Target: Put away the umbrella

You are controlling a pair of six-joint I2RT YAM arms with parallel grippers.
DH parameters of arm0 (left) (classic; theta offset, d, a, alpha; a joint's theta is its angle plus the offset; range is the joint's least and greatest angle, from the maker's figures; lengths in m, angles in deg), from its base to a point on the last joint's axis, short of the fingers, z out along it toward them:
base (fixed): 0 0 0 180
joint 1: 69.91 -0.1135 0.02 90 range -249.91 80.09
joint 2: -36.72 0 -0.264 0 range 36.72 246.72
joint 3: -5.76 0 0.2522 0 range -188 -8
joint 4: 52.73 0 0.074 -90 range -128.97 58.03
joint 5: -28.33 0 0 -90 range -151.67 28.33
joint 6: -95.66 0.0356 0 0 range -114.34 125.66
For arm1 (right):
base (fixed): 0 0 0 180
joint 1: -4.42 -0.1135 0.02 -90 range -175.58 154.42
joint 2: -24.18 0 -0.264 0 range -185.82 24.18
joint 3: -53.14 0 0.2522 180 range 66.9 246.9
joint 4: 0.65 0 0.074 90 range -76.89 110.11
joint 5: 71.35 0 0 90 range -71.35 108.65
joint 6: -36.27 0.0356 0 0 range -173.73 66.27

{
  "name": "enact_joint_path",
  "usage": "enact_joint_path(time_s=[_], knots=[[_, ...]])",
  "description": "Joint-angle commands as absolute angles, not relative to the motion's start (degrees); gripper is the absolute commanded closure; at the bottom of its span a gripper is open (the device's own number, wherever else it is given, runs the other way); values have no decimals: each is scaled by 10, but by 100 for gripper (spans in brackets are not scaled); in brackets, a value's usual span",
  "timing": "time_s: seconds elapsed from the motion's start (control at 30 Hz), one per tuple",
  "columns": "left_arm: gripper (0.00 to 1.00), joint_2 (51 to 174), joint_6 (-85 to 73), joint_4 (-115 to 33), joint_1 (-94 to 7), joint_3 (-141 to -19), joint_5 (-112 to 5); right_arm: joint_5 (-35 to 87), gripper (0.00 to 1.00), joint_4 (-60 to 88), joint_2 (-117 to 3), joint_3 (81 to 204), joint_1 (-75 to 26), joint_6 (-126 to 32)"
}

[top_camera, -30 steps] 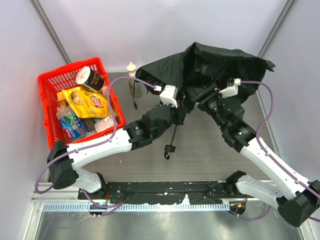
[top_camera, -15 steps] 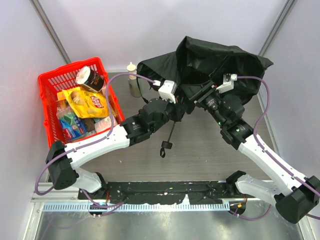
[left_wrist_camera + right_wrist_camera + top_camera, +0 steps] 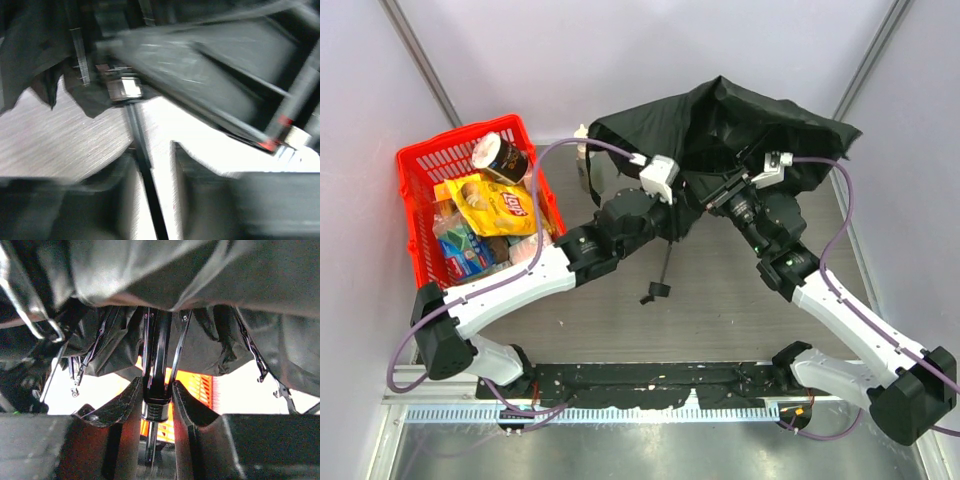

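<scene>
The umbrella (image 3: 740, 125) is half open, and its dark canopy hangs over the far middle of the table. Its thin black shaft (image 3: 666, 262) slants down to the small handle (image 3: 653, 292) above the tabletop. My right gripper (image 3: 717, 196) reaches under the canopy. In the right wrist view it (image 3: 156, 390) is shut on the shaft's black runner (image 3: 157, 365), with ribs and fabric above. My left gripper (image 3: 676, 220) is at the shaft below the canopy. In the blurred left wrist view it (image 3: 152, 167) is open, and the shaft (image 3: 142, 160) lies against the left finger.
A red basket (image 3: 415, 165) full of snack bags and a cup stands at the far left; it also shows orange behind the runner in the right wrist view (image 3: 202, 385). A small bottle (image 3: 582, 135) stands beside it, partly under the canopy's edge. Walls close in on the left, right and far sides.
Both arms have moved only slightly with the umbrella. The canopy has shifted left over the bottle. The handle has risen slightly and moved left.
</scene>
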State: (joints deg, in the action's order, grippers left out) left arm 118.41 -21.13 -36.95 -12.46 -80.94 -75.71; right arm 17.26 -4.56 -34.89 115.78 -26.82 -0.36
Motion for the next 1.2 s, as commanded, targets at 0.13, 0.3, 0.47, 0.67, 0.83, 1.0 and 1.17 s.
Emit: enact_joint_path(time_s=[0.13, 0.3, 0.47, 0.67, 0.83, 1.0, 1.17], knots=[[36, 1102, -259, -361, -110, -745, -631, 122, 99, -179, -264, 1094, -271, -8], [34, 1065, -341, -421, -124, -655, -541, 85, 99, -214, -236, 1058, -270, -15], [34, 1085, -349, -399, -137, -665, -559, 77, 99, -234, -233, 1036, -267, -10], [56, 1147, -356, -371, -140, -707, -527, 46, 99, -260, -208, 1004, -267, -20], [100, 1149, -334, -365, -139, -706, -539, 52, 100, -188, -203, 1042, -264, -56], [100, 1142, -301, -386, -139, -707, -561, 91, 65, -20, -214, 1086, -265, -50], [100, 1138, -289, -413, -139, -709, -592, 113, 53, -20, -214, 1058, -265, -20]])
